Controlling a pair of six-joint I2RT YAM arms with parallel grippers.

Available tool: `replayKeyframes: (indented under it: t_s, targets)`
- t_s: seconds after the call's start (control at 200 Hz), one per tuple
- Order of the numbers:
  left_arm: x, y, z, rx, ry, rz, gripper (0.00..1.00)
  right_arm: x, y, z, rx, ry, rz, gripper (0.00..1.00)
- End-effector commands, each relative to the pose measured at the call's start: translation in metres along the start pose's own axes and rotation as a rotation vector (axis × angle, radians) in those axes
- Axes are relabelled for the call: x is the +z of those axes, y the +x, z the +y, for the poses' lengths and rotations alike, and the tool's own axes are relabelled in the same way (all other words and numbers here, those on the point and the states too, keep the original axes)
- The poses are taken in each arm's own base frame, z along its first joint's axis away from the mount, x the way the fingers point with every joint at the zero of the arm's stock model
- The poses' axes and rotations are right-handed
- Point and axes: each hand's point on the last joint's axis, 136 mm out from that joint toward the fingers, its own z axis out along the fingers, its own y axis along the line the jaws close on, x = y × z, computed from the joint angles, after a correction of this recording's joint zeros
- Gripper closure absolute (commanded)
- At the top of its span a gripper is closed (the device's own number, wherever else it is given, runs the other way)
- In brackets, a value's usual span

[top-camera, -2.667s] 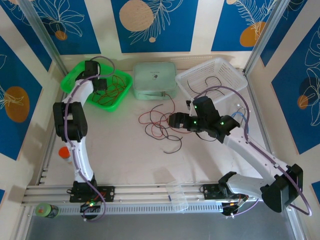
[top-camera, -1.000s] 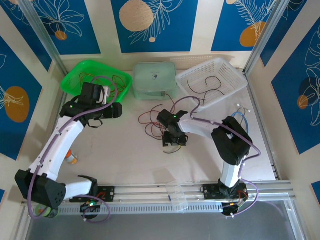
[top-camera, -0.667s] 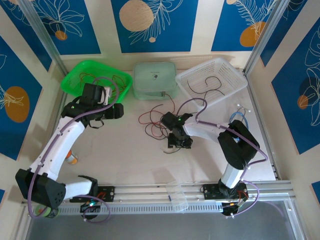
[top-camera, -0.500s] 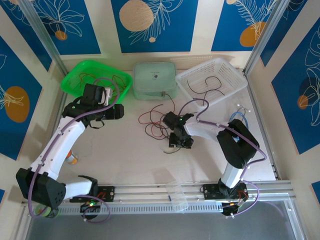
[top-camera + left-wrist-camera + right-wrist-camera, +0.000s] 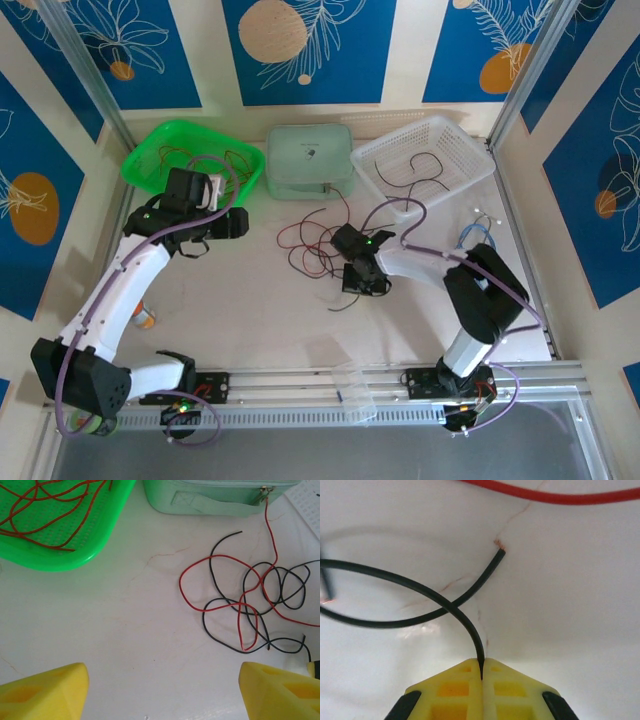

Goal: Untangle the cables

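Clenching right gripper (image 5: 481, 674) on 1 black cable (image 5: 447, 609), arching ahead and leftward from it. Holding left gripper (image 5: 162, 677) released, grasping nothing, above table (image 5: 125, 630); lying ahead and rightward: tangled red and black cables (image 5: 250, 605).

glossy-sheathed cables (image 5: 451, 609) on smooth white table (image 5: 570, 590)

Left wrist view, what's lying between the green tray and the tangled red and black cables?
Nothing: the left wrist view shows bare white table between the green tray and the tangled cables.
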Motion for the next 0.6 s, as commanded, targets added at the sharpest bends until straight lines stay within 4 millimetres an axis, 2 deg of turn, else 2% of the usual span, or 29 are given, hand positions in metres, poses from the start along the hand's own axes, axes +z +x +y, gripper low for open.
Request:
replayKeyframes:
  t_s: [0.0, 0.125, 0.38, 0.49, 0.595]
  targets:
    - [-0.012, -0.004, -0.020, 0.021, 0.069, -0.020, 0.22, -0.066, -0.020, 0.015, -0.086, -0.102, -0.162, 1.00]
    - [-0.013, -0.005, -0.034, 0.067, 0.096, -0.022, 0.22, -0.152, -0.038, 0.021, -0.167, -0.212, -0.345, 1.00]
    - [-0.011, -0.008, -0.067, 0.154, 0.172, -0.053, 0.23, -0.315, -0.074, 0.012, -0.273, -0.392, -0.705, 1.00]
    - [-0.010, -0.007, -0.084, 0.204, 0.213, -0.068, 0.22, -0.369, -0.093, 0.007, -0.294, -0.438, -0.836, 1.00]
    - [-0.010, -0.008, -0.105, 0.249, 0.256, -0.083, 0.22, -0.406, -0.107, 0.009, -0.306, -0.492, -0.902, 1.00]
